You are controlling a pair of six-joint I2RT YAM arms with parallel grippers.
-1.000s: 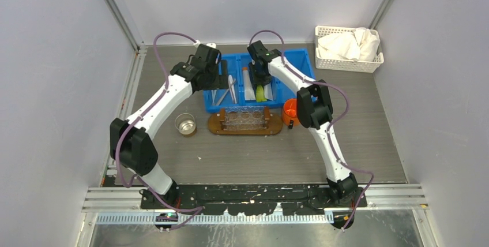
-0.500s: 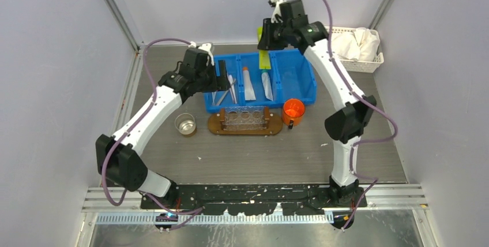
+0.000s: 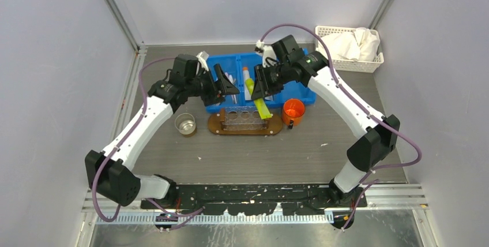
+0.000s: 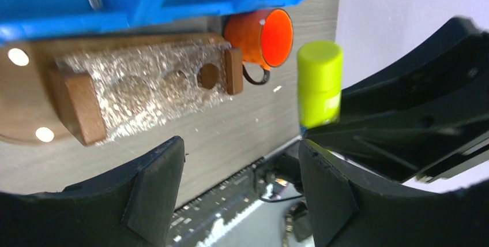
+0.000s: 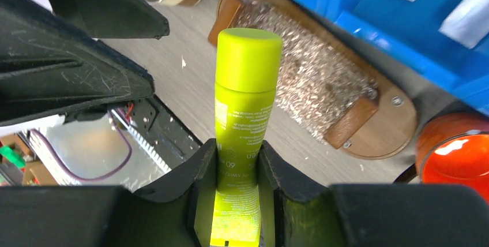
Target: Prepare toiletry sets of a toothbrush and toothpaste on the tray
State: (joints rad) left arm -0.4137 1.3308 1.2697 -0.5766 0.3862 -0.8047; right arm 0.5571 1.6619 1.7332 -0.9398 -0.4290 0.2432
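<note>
Right wrist view first: my right tool (image 5: 237, 154) is clenched on the middle of the yellow-green toothpaste (image 5: 245, 97). The tail leads and the tube is tilted down above the tray (image 5: 398, 126).

To set it down well I would line the tail up with one of the round wells in the clear rack (image 5: 323, 85) on the tray. I would lower it slowly and let go only once the tube bears on something, since a tube held by its middle can swing. The left tool (image 4: 239, 146) hangs released and empty just beside the tube (I would keep it out of the path).

An orange cup (image 5: 455, 154) stands just off one end of the tray, near enough to nudge. Behind the tray, the blue bin (image 5: 403, 22) holds a white tube (image 3: 246, 75). A glass cup (image 3: 185, 124) sits off the tray's other end.

The counter (image 3: 259, 154) is grey wood-grain flecked with white and walled in by pale panels. A white basket (image 3: 346, 51) of cloth sits in the far right corner
</note>
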